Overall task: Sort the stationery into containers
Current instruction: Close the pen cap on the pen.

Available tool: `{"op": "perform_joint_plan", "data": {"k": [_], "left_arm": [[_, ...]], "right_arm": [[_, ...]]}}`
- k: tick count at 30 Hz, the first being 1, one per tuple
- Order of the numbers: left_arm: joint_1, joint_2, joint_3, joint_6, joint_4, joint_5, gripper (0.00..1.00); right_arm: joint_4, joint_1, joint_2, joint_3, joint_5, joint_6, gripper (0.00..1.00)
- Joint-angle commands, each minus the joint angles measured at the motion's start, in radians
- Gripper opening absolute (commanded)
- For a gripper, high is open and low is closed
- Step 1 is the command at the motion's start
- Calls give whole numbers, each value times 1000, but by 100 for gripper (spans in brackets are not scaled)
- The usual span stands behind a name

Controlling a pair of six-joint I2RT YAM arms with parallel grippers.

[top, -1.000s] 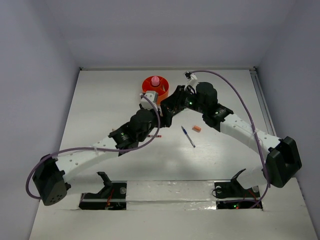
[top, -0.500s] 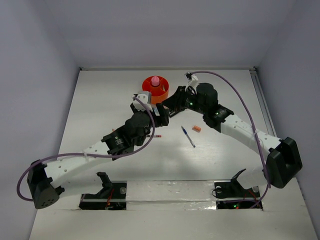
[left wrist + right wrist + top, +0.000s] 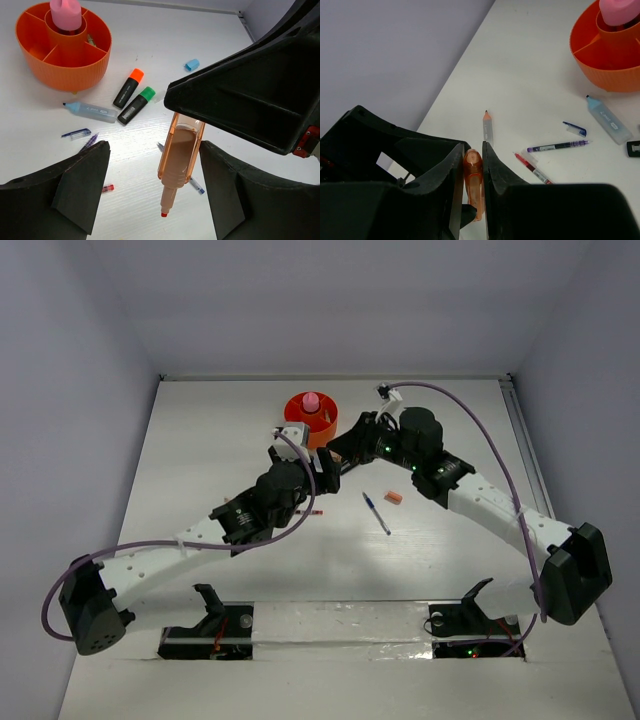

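My right gripper (image 3: 474, 150) is shut on a peach marker (image 3: 474, 182), which hangs tip-down above the table. In the left wrist view the same marker (image 3: 179, 160) sits between the spread fingers (image 3: 82, 185) of my left gripper (image 3: 155, 190), which is open and touches neither side of it. The orange divided cup (image 3: 311, 420) stands just behind both grippers with a pink bottle-like piece (image 3: 311, 402) in its centre well. Beside the cup (image 3: 62, 47) lie an orange-capped marker (image 3: 127, 88), a green-capped marker (image 3: 136, 105) and a light-blue marker (image 3: 90, 111).
A blue pen (image 3: 377, 512) and a short orange piece (image 3: 393, 498) lie right of the grippers. A red pen (image 3: 532, 170), a purple pen (image 3: 557, 146), a blue cap (image 3: 575, 129) and a grey pencil-tipped piece (image 3: 487, 127) lie near the cup. A light-blue cap (image 3: 191, 64) sits farther off.
My left arm has shifted and brought its gripper up beside the right one, with its jaws a little wider. The right gripper keeps hold of the peach marker.
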Motion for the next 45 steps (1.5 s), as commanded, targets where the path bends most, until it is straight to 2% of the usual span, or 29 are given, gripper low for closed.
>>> {"op": "perform_joint_plan", "data": {"k": [1, 16, 33, 45], "left_arm": [[15, 4, 13, -1, 6, -7, 68], [15, -58, -30, -8, -5, -45, 66], [24, -121, -71, 12, 67, 31, 66], [33, -34, -41, 32, 78, 31, 66]], "right_arm": [[36, 9, -44, 2, -11, 0, 0], [15, 9, -64, -3, 8, -17, 0], [-8, 9, -32, 19, 48, -32, 0], [10, 9, -52, 2, 3, -21, 0]]}}
